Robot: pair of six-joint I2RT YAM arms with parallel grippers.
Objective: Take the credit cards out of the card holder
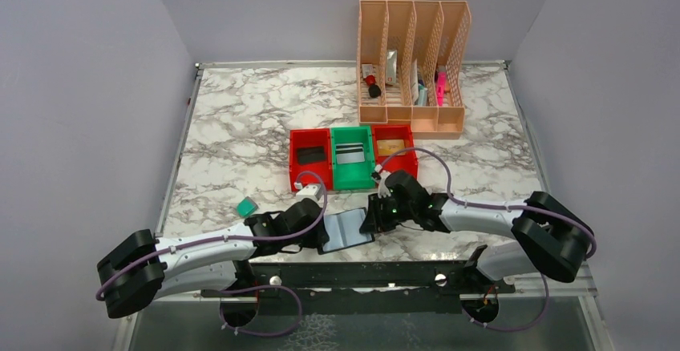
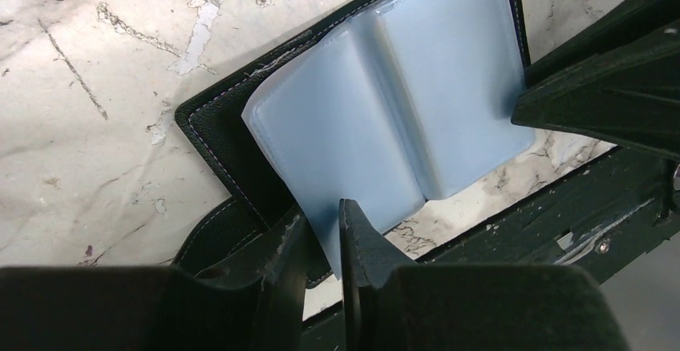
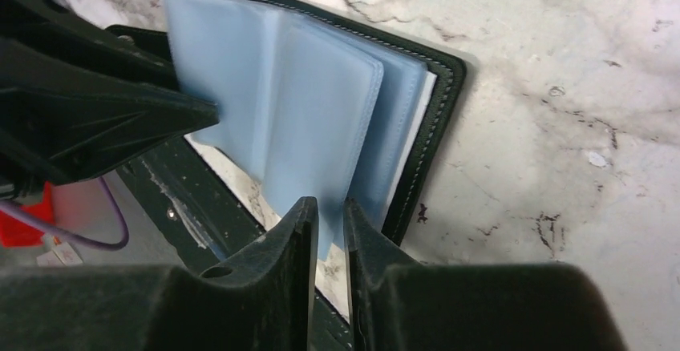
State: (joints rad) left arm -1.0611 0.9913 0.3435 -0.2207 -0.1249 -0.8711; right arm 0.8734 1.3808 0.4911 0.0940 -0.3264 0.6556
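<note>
The card holder (image 1: 346, 229) lies open at the table's near edge between both arms, black outside with blue-grey pocket pages (image 2: 401, 102) fanned up. My left gripper (image 2: 322, 215) is shut on the near corner of one page. My right gripper (image 3: 329, 207) is shut on the lower edge of another page (image 3: 273, 86) from the other side. Each gripper's fingers show in the other wrist view, the right's fingers (image 2: 601, 86) and the left's fingers (image 3: 96, 119). Credit cards lie in the red bin (image 1: 311, 155) and the green bin (image 1: 348, 153). No card shows in the pages themselves.
A second red bin (image 1: 394, 147) stands right of the green one. A peach file organiser (image 1: 413, 66) with small items is at the back right. A small teal block (image 1: 246, 206) lies just behind the left arm. A black rail (image 1: 361, 275) runs along the near edge.
</note>
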